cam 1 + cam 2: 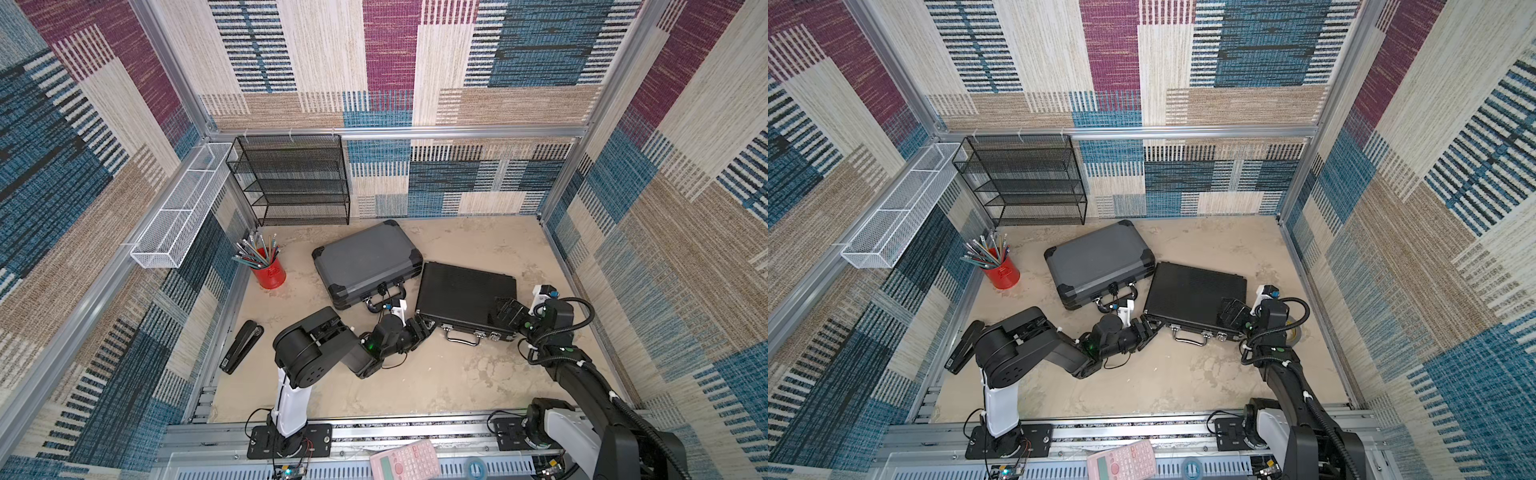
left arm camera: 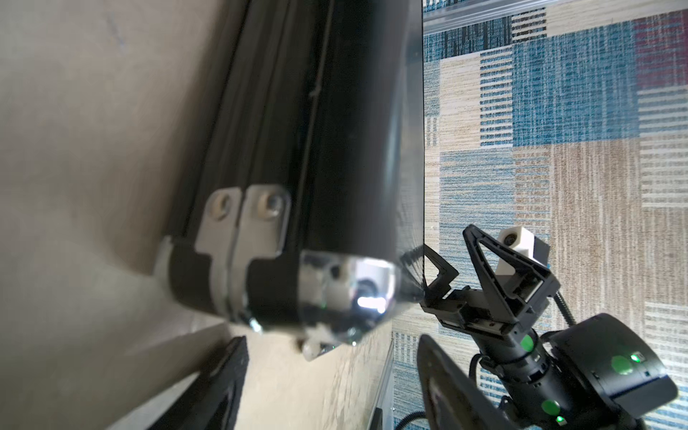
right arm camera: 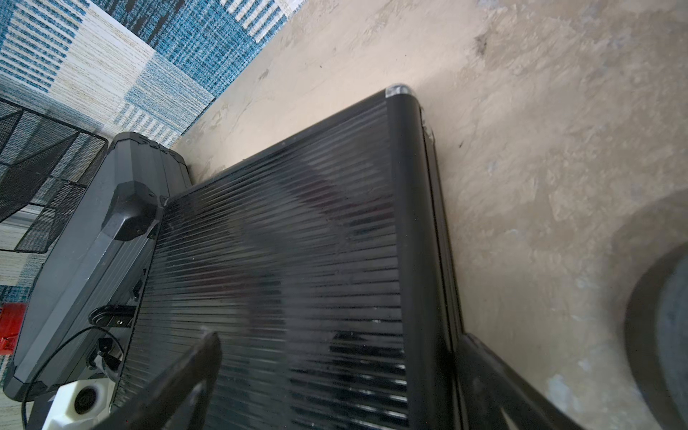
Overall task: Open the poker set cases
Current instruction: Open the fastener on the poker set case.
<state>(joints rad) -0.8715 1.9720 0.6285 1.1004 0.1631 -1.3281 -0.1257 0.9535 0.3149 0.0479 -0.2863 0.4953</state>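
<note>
Both poker set cases lie shut on the tan floor. The grey case (image 1: pixel 365 259) with black corner caps sits at the middle, and the slimmer black ribbed case (image 1: pixel 465 295) touches its right side. My left gripper (image 1: pixel 424 328) is low at the black case's front left corner. In the left wrist view that silver-capped corner (image 2: pixel 346 290) sits just ahead of the open left gripper (image 2: pixel 331 340), with nothing between the fingers. My right gripper (image 1: pixel 505 313) stands open over the black case's front right corner. One of its fingers (image 3: pixel 201 357) is above the lid and the other is beside the case's side wall.
A red cup of pencils (image 1: pixel 269 270) and a black stapler (image 1: pixel 241 347) are at the left. A black mesh shelf (image 1: pixel 291 178) and a white mesh basket (image 1: pixel 183 203) stand at the back left. A tape roll (image 1: pixel 1293 332) lies by the right arm, and a pink calculator (image 1: pixel 405 461) rests on the front rail.
</note>
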